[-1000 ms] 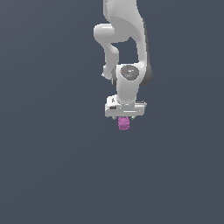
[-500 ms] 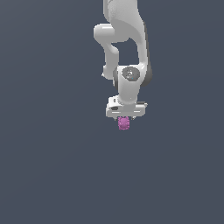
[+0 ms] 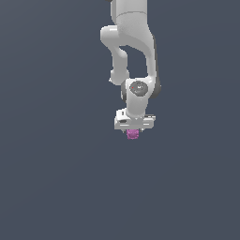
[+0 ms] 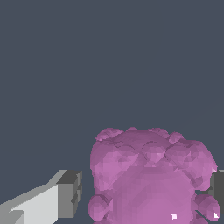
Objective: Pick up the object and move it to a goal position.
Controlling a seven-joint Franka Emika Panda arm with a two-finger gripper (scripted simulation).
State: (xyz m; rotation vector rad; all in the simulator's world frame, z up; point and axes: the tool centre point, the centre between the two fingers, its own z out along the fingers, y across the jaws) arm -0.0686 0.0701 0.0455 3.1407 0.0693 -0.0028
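Up close in the wrist view, the pink blob (image 4: 151,179) sits between the pincer's fingers (image 4: 65,194). One finger has a visible gap to the blob, the other is right at its far edge, so I can't tell for sure if it's clamped or just straddling. The blob is lumpy all over, roughly round with little knobs sticking out, matte magenta, faceted like a low-poly mesh. The fingers are blocky, white with grey pads.

From the exterior view, the pincer (image 3: 133,131) is over the blob (image 3: 132,134), which pokes out at 6 o'clock under the white hand. Compared with a second ago, the arm has shifted lower, covering more of the blob; the blob sits in the same spot. My guess is it's settling the grip, with the lift not started yet. No goal marker shows anywhere.

Behind it all is the flat dark grey tabletop (image 3: 51,178), plain and featureless.
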